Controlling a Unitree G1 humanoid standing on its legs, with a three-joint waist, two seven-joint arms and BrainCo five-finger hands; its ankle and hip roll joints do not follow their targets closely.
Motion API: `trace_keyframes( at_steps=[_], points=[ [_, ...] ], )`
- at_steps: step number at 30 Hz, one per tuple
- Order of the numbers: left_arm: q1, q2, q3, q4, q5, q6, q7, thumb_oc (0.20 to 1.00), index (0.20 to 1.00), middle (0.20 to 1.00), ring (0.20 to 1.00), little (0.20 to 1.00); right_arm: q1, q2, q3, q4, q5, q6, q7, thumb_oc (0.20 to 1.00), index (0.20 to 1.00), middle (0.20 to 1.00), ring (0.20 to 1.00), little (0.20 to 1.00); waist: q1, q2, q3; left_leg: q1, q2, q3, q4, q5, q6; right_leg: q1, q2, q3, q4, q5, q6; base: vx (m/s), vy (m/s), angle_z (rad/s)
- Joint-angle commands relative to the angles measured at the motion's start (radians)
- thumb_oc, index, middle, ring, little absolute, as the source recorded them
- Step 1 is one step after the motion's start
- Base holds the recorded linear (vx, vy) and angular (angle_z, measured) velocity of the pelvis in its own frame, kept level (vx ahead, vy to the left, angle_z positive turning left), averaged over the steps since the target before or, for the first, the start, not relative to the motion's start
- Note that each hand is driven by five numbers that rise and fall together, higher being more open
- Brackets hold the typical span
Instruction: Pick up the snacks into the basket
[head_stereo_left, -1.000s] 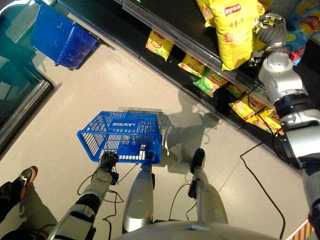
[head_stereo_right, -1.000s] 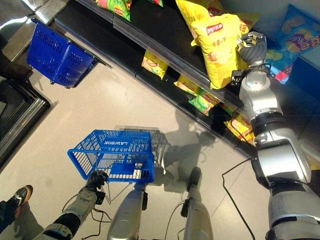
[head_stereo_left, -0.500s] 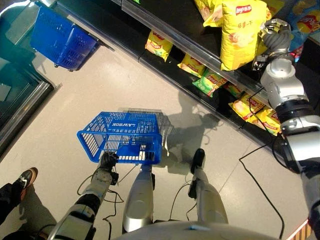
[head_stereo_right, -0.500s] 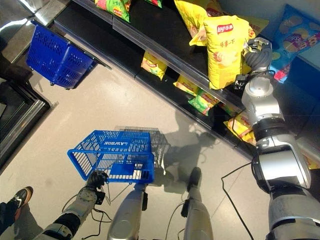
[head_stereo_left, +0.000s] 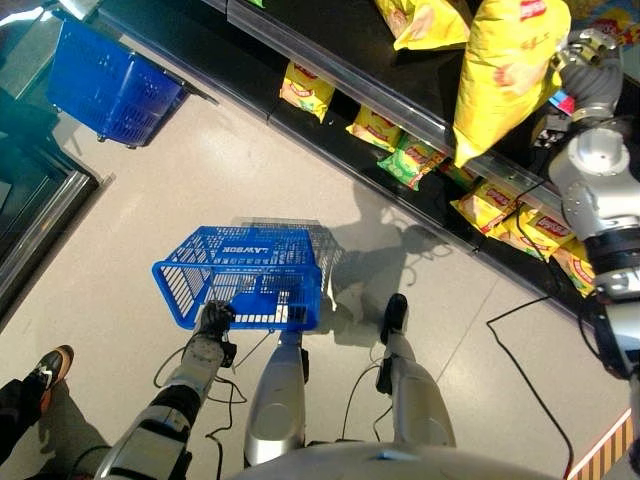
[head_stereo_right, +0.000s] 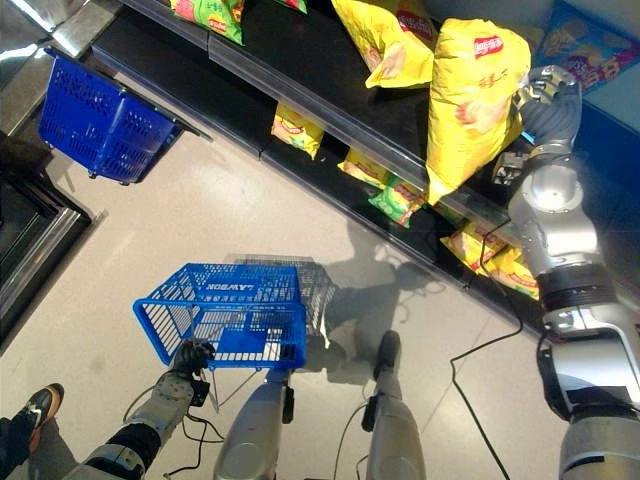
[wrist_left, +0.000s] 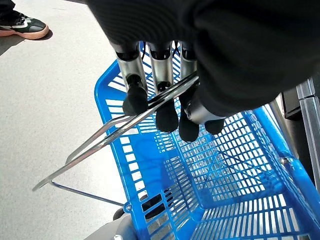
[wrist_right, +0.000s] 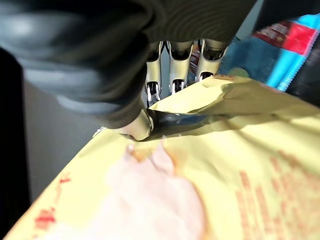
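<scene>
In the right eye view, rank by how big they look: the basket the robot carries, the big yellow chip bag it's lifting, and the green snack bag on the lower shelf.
1. Carried basket
2. Big yellow chip bag, though it sits nearer the camera
3. Green snack bag, clearly smallest

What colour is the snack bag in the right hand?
Yellow snack bag, pinched by the right hand; clearest in the right eye view.

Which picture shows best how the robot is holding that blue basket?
The left wrist view: there the left hand has its fingers curled round the basket's wire handle, right up close. The two eye views show the blue basket whole, hanging above the floor, with the hand small at its near edge. The right wrist view faces a yellow snack bag.
</scene>
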Motion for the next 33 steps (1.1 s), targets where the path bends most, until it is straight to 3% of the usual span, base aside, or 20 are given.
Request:
trace_keyframes(
  at_steps=[1,11,19,27,33],
  points=[
    [0.007,0.041,-0.016,0.066,0.043,0.014,0.025,0.2,0.2,0.2,0.2,0.2,-0.023,-0.089,-0.084,-0.121,0.022,-0.105,0.01,0.2,0.2,0.2,0.2,0.2,-0.009,0.004,-0.012,-0.001,-0.058,0.032,-0.063,0.014,0.01,0.035,-0.026,0.029,0.005,-0.037,0.1,0.0,-0.004,-0.06],
    [-0.01,0.037,0.012,0.098,0.074,0.025,0.007,0.2,0.2,0.2,0.2,0.2,0.157,-0.103,-0.164,-0.413,0.055,-0.133,0.112,0.2,0.2,0.2,0.2,0.2,-0.044,-0.015,-0.056,0.029,-0.05,0.046,-0.063,0.002,0.012,0.049,-0.019,0.043,0.005,-0.042,0.094,0.02,-0.021,-0.08],
    [0.001,0.017,0.04,0.116,0.105,0.027,-0.021,0.2,0.2,0.2,0.2,0.2,0.369,-0.018,-0.233,-0.614,0.045,-0.115,0.224,0.2,0.2,0.2,0.2,0.2,-0.06,-0.022,-0.078,0.044,-0.045,0.051,-0.063,-0.002,0.014,0.058,-0.013,0.046,0.005,-0.044,0.089,0.0,-0.012,-0.06],
    [0.001,0.007,0.052,0.122,0.116,0.032,-0.022,0.2,0.2,0.2,0.2,0.2,0.452,0.041,-0.272,-0.633,0.021,-0.105,0.218,0.2,0.2,0.2,0.2,0.2,-0.064,-0.021,-0.09,0.054,-0.044,0.05,-0.063,-0.002,0.016,0.066,-0.011,0.044,0.005,-0.043,0.085,0.0,0.0,0.0],
    [0.03,-0.008,0.114,0.144,0.083,0.032,-0.024,0.2,0.2,0.2,0.2,0.2,0.635,0.091,-0.297,-0.74,-0.027,-0.071,0.321,0.2,0.2,0.2,0.2,0.2,-0.068,-0.025,-0.097,0.052,-0.043,0.043,-0.063,0.001,0.015,0.069,-0.009,0.04,0.005,-0.046,0.081,0.0,0.0,0.0]
  ],
)
